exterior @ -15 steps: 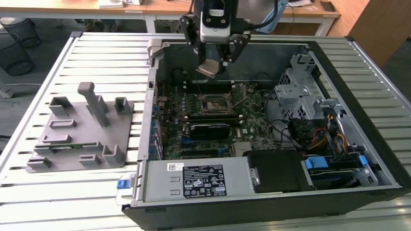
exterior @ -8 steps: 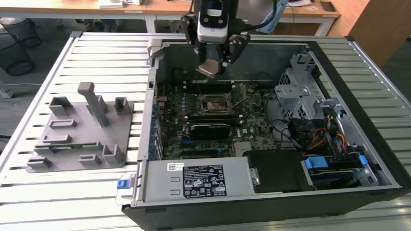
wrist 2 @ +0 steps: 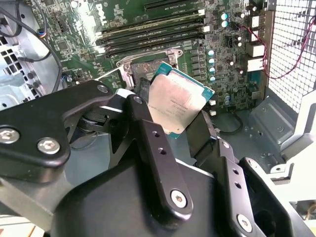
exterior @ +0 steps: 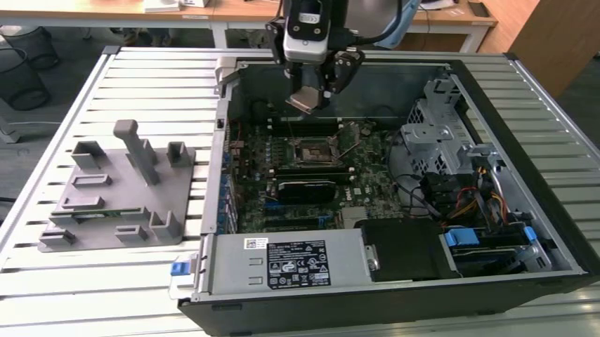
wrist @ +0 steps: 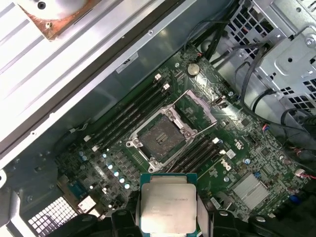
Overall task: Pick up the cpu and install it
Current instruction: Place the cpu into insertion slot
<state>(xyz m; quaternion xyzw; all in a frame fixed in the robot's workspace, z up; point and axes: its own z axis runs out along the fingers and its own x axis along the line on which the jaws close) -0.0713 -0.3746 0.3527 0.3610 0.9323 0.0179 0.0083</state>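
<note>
Held the cpu [wrist 2: 177, 101] clamped in the gripper [wrist 2: 172, 116] jaws above the empty socket [wrist: 160, 139]; picked up, not yet installed.

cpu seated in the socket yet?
No: in the first wrist view the socket is empty and the gripper holds the cpu.

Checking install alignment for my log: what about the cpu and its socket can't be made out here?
- Side edges of the cpu: covered by the fingers of the gripper in both wrist views.
- Contacts of the socket: too small in the first wrist view; largely behind the cpu in the second wrist view.
- Underside of the cpu: turned away from both wrist cameras; too small to tell in the exterior view.
</note>
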